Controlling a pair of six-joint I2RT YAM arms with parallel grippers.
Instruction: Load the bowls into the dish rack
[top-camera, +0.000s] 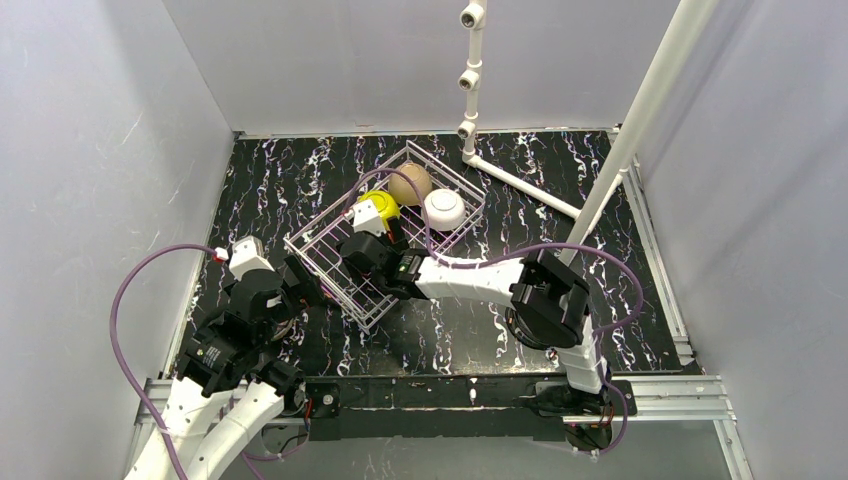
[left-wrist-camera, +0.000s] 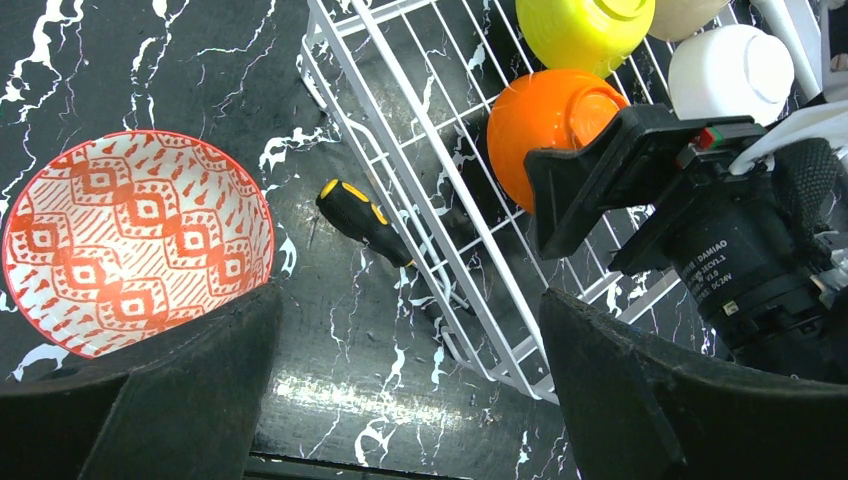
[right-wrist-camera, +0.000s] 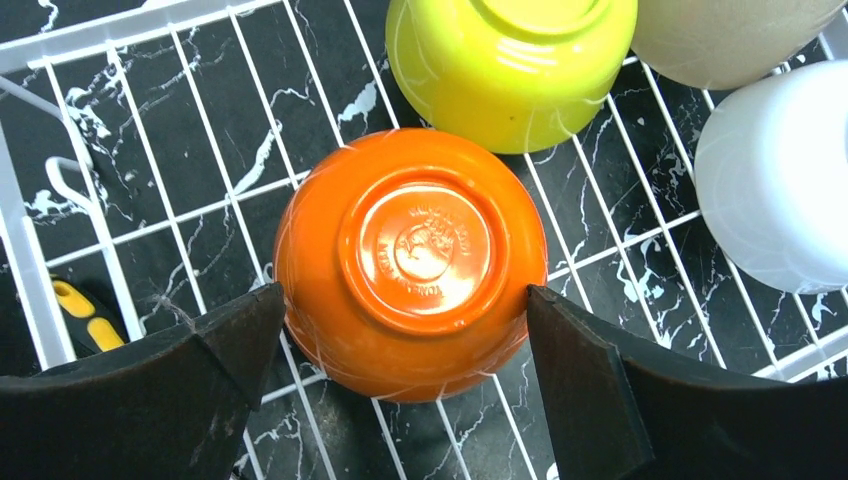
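Gaping empty with the left gripper (left-wrist-camera: 408, 312), straddling the orange bowl (right-wrist-camera: 415, 250) with the right gripper (right-wrist-camera: 400, 300), clamp unclear, so could drag it from the dish rack (right-wrist-camera: 35, 290) if lifted pinched.

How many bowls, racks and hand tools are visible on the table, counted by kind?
Bowls: 5 (yellow, tan, white, orange, red-patterned)
Dish rack: 1
Screwdriver: 1
Total: 7
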